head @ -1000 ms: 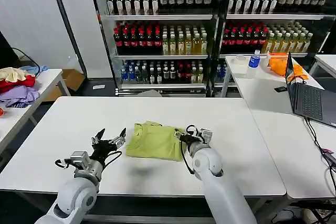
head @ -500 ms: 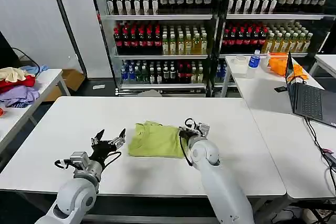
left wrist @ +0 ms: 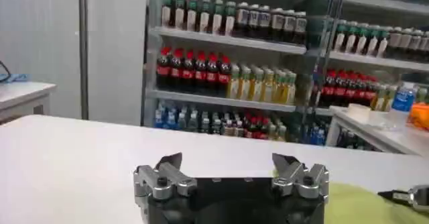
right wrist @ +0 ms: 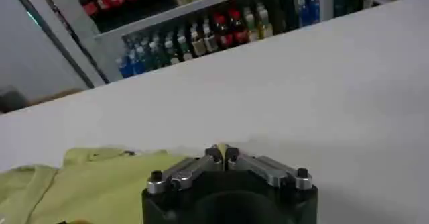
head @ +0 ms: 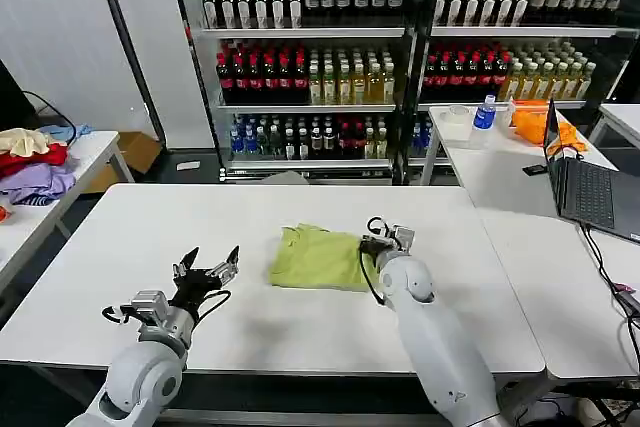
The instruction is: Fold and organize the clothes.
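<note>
while the left gripper (head: 207,269) hangs well above the near-left part of the white table (head: 120,237), fingers spread wide and holding nothing, the right gripper (head: 380,239) sits at the right edge of the folded lime t-shirt (head: 318,259) — its fingertips pressed together in the right wrist view, a sliver of the shirt's edge apparently pinched between them. the t-shirt lies flat near the table's middle, well apart from the left gripper. behind the table, shelves of bottles (head: 310,77).
</note>
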Motion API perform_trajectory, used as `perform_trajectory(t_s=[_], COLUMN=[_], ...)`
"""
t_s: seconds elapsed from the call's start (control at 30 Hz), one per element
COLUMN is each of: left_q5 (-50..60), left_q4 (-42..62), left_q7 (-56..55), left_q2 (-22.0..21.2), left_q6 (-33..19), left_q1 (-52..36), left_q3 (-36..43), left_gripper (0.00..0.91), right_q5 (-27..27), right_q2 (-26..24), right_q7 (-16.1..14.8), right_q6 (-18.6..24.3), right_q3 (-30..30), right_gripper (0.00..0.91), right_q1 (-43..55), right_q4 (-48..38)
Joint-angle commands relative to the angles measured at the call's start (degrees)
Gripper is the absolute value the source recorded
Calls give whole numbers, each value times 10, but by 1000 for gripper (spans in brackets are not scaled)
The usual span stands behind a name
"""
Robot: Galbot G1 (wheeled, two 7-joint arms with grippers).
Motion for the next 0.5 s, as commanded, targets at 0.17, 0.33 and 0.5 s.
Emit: perform_trajectory(t_s=[0.17,0.33,0.5], left_q5=[2,5,8], left_q4=[-9,-12,-14], left_q7=[1,1,2], left_q2=[-1,-5,-10], left_q6=[0,1,0], left_q1=[11,13,14], left_q3=[0,6,10], left_gripper=[907,907,907], right_q5=[-99,-175,-230], right_q2=[-17,-18,-38], right_q7=[-64,-105,-112], right_q6=[35,93,148], right_q3=[8,3,-4], right_gripper=[141,907,907], right_q1=[26,35,-19], right_q4=[-50,-69,10])
